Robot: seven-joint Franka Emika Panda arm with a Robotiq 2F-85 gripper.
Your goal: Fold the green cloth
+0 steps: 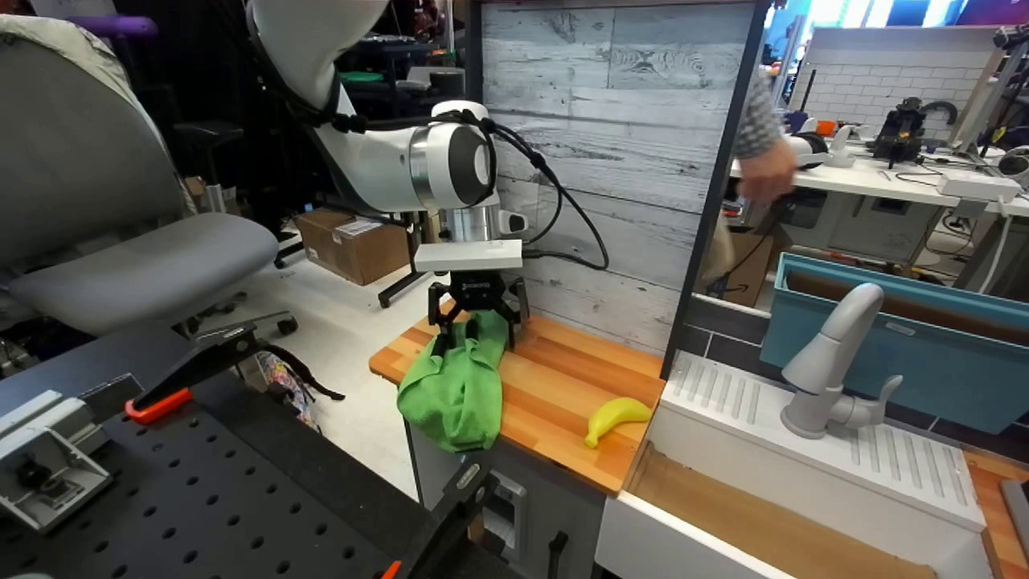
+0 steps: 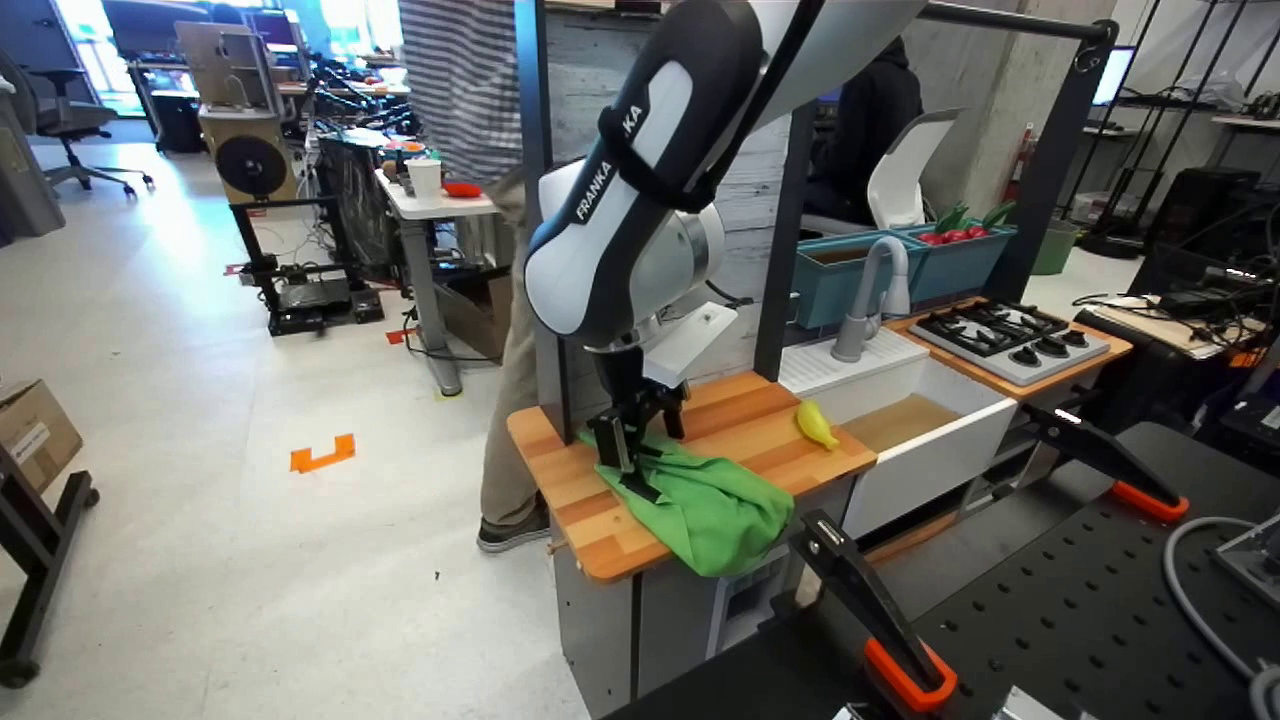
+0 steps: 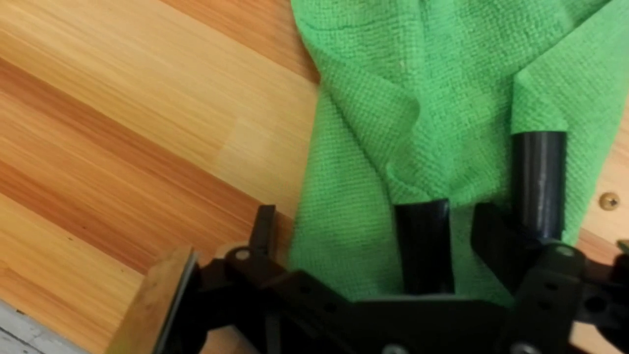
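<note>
Over counter edge (image 1: 559,455): green cloth (image 1: 460,390) | claw (image 3: 376,216): spread wide | bare wood (image 1: 555,394) toward banana (image 1: 617,416)

In an exterior view, the robot arm (image 2: 620,250) carries the word FRANKA (image 2: 594,192) in white capitals along its black edge; farther up, beside a black strap (image 2: 645,168), the letters KA (image 2: 633,119) can be made out. A pale mark (image 1: 476,286) on the black housing (image 1: 479,294) above the fingers (image 1: 440,342) is too small to read. So is any print on the white label (image 1: 358,227) of a cardboard box (image 1: 354,253) and on a small pale tag (image 1: 899,328) on a teal bin (image 1: 936,370).
</note>
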